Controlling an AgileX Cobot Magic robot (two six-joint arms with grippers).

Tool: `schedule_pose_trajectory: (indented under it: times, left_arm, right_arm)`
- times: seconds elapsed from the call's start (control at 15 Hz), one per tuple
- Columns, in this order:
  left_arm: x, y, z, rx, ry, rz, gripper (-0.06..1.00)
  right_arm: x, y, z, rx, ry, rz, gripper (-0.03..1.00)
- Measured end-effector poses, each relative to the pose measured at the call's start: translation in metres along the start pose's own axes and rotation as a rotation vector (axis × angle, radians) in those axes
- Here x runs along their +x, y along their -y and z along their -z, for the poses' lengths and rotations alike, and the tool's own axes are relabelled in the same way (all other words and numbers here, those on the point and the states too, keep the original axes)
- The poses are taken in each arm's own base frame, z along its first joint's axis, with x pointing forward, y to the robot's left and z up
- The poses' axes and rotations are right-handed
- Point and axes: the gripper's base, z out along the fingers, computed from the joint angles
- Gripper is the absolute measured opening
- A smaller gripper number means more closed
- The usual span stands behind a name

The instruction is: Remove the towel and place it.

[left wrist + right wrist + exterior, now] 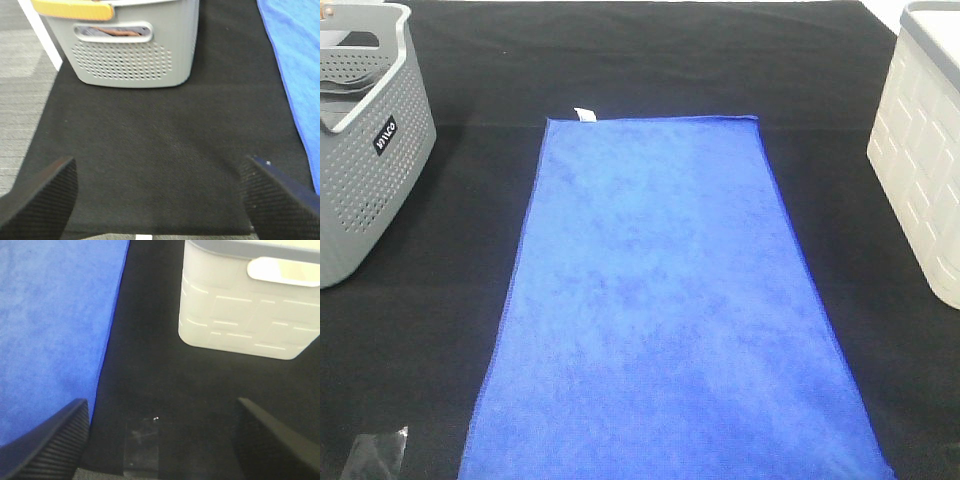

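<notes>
At the lower edge of the high view, the towel (665, 310) lies flat and spread on the black bench (440, 330), running from the bottom centre up well past mid-frame, a small white tag (584, 114) at its far left corner. The left tool (160, 195) hovers with jaws wide apart over bare cloth, holding nothing; the right tool (160, 435) is likewise wide open and empty, one finger (50, 445) over the towel's edge. Farther back, a grey perforated basket (360, 160) sits upper left and a white basket (920, 170) upper right.
</notes>
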Motion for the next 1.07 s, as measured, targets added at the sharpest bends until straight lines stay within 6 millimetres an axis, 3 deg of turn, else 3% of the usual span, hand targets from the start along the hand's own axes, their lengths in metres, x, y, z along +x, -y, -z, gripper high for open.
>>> schedule_pose_trajectory:
  times: [0.47, 1.07]
  left_arm:
    - [-0.001, 0.002, -0.015, 0.079, 0.075, 0.002, 0.81]
    - [-0.003, 0.003, -0.015, 0.086, 0.088, 0.026, 0.81]
  right_arm:
    - [0.0, 0.0, -0.01, 0.0, 0.046, -0.011, 0.75]
    - [0.0, 0.0, -0.01, 0.0, 0.046, -0.011, 0.75]
